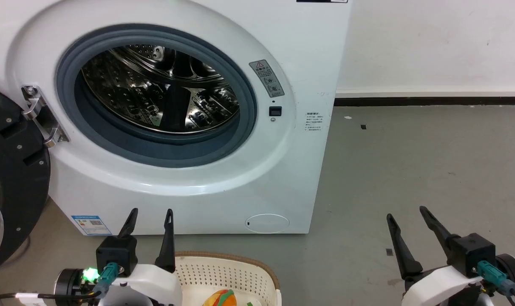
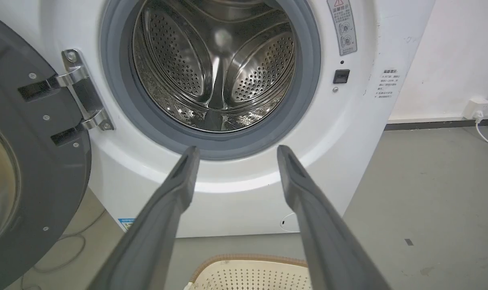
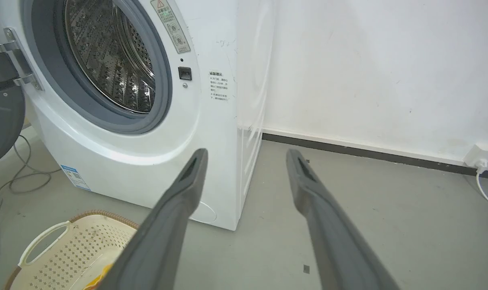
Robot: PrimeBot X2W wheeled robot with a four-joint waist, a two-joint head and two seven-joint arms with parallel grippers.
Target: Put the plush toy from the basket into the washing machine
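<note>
1. Left gripper (image 1: 151, 211) and right gripper (image 1: 406, 212): fingers spread wide, holding nothing, apparently staged for the pick.
2. Plush toy (image 1: 223, 298) lies in basket (image 1: 240, 257) beside left gripper, so probably left's grab.
3. Washing machine (image 1: 283, 170) door (image 1: 11, 170) is swung aside, so the drum (image 1: 164, 85) is reachable.

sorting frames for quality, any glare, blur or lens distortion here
Head view: sharp, bright glints on the drum. Left wrist view: washing machine bowed by the wide lens, left gripper soft up close. Right wrist view: machine's side reflects glare, right gripper equally soft.
</note>
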